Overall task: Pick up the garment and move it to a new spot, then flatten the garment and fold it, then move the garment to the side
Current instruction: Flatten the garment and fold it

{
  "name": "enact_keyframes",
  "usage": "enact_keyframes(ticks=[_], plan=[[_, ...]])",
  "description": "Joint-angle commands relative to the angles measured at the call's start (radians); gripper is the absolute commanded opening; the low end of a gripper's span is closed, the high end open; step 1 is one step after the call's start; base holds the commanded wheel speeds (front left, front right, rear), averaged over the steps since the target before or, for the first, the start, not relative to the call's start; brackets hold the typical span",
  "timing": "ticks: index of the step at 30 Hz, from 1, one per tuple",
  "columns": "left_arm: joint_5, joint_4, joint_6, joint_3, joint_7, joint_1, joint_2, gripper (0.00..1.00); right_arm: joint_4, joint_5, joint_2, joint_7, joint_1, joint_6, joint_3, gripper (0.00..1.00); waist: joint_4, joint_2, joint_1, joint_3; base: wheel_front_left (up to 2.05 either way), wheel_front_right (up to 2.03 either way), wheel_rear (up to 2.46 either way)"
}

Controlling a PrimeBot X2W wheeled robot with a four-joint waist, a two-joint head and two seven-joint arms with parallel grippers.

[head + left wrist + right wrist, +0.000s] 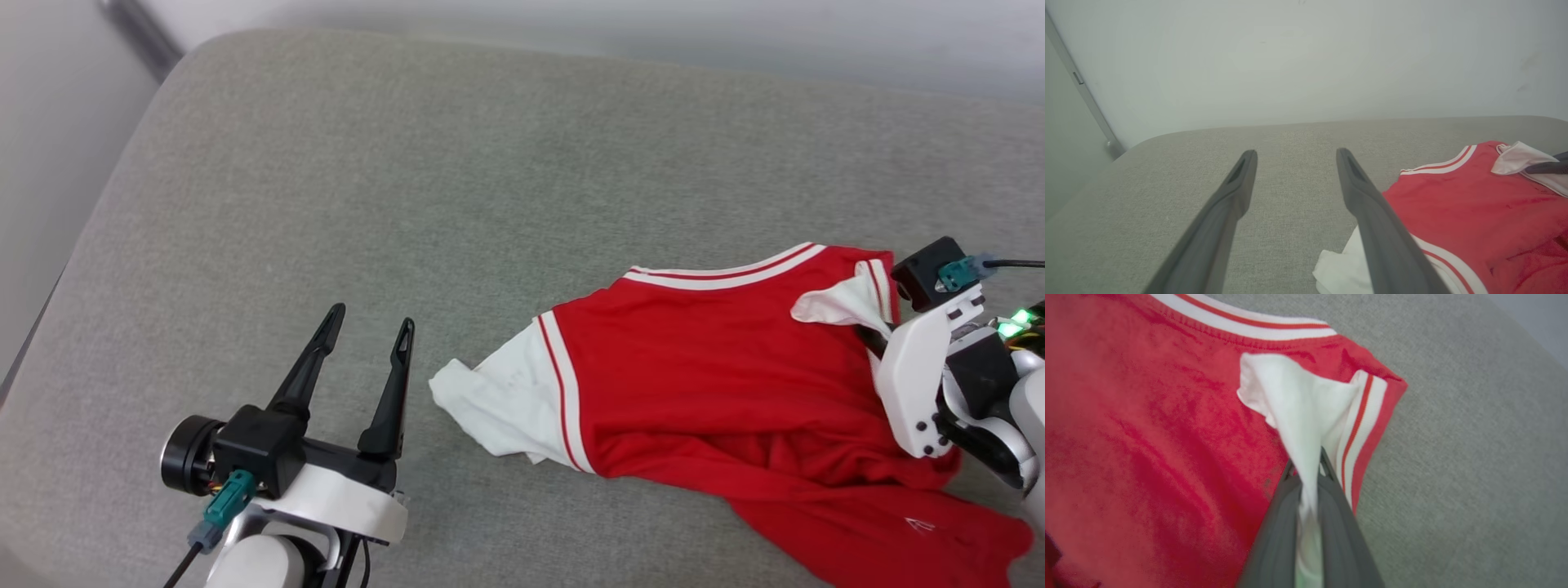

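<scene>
1. Head view: the garment lies crumpled on the right half of the grey cushion. It runs from a loose white sleeve near the middle across to the lower right corner, so its long axis appears to go left to right, dipping toward the robot on the right. The striped trim faces the far side. The left gripper hovers with its fingers spread, just left of the loose white sleeve and apart from it. The right gripper sits at the garment's right end, its fingers mostly hidden by cloth and its own wrist.

2. Left wrist view: the left gripper has its fingers wide apart and empty, pointing at bare cushion and the wall. The garment lies off to the right of the fingers, its loose white sleeve partly behind the right-hand finger. This arm looks nearer that end; reaching it calls for a sideways shift.

3. Right wrist view: the right gripper has its fingers pressed together on the pinched white sleeve, which rises in a gathered fold from between the tips. The red body spreads to the left of the fingers, and the striped trim crosses the top.
</scene>
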Motion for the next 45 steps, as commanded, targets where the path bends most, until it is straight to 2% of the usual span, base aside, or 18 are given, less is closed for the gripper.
enact_keyframes(ticks=[1, 7, 11, 15, 19, 24, 25, 26, 27, 32, 36, 40, 45], plan=[[0.007, 0.003, -0.007, 0.008, -0.002, 0.011, -0.004, 1.00, -0.006, 0.017, 0.014, -0.012, 0.013, 0.000, -0.010, 0.00, -0.021, 0.0000, -0.0001, -0.020, 0.00, 0.00, 0.00], [0.019, 0.015, -0.028, 0.042, -0.002, 0.042, -0.011, 1.00, -0.077, 0.109, 0.042, -0.055, 0.071, 0.000, -0.104, 0.00, -0.091, 0.0000, -0.0001, -0.075, 0.00, 0.00, 0.00], [0.026, 0.014, -0.036, 0.063, -0.002, 0.062, -0.010, 1.00, -0.119, 0.177, 0.051, -0.054, 0.133, 0.000, -0.206, 0.00, -0.142, 0.0000, -0.0001, -0.091, 0.00, 0.00, 0.00], [0.045, 0.015, -0.046, 0.063, -0.002, 0.063, -0.007, 1.00, -0.127, 0.194, 0.045, -0.067, 0.214, 0.000, -0.304, 0.00, -0.173, 0.0000, -0.0001, -0.084, 0.00, 0.00, 0.00], [0.056, 0.017, -0.054, 0.059, -0.002, 0.050, -0.013, 1.00, -0.096, 0.231, 0.072, -0.084, 0.269, 0.000, -0.409, 0.00, -0.194, 0.0000, -0.0001, -0.058, 0.00, 0.00, 0.00], [0.063, 0.025, -0.063, 0.056, -0.002, 0.028, -0.014, 1.00, 0.025, 0.201, 0.083, -0.127, 0.291, 0.000, -0.491, 0.00, -0.199, 0.0000, -0.0001, -0.027, 0.00, 0.00, 0.00], [0.065, 0.027, -0.065, 0.055, -0.002, 0.023, -0.015, 1.00, 0.056, 0.186, 0.083, -0.139, 0.289, 0.000, -0.502, 0.11, -0.198, 0.0000, -0.0001, -0.023, 0.00, 0.00, 0.00], [0.067, 0.029, -0.068, 0.054, -0.002, 0.020, -0.017, 1.00, 0.091, 0.165, 0.081, -0.152, 0.285, 0.000, -0.518, 0.71, -0.197, 0.0000, -0.0001, -0.020, 0.00, 0.00, 0.00], [0.069, 0.030, -0.070, 0.054, -0.002, 0.016, -0.018, 1.00, 0.124, 0.145, 0.081, -0.165, 0.277, 0.000, -0.530, 1.00, -0.197, 0.0000, -0.0001, -0.018, 0.00, 0.00, 0.00], [0.069, 0.044, -0.071, 0.060, -0.003, 0.012, -0.018, 1.00, 0.238, 0.045, 0.096, -0.233, 0.238, 0.000, -0.578, 1.00, -0.203, 0.0000, -0.0001, -0.020, 0.00, 0.00, 0.00], [0.058, 0.054, -0.069, 0.074, -0.003, 0.023, -0.023, 1.00, 0.261, -0.011, 0.096, -0.273, 0.225, 0.000, -0.599, 1.00, -0.216, 0.0000, -0.0001, -0.045, 0.00, 0.00, 0.00], [0.043, 0.052, -0.069, 0.099, -0.003, 0.038, -0.032, 1.00, 0.184, -0.046, 0.090, -0.345, 0.235, 0.000, -0.583, 1.00, -0.230, 0.0000, -0.0001, -0.079, 0.00, 0.00, 0.00], [0.012, 0.040, -0.080, 0.123, -0.003, 0.069, -0.049, 1.00, 0.020, -0.081, 0.104, -0.445, 0.281, 0.000, -0.586, 1.00, -0.250, 0.0000, -0.0001, -0.112, 0.00, 0.00, 0.00]])
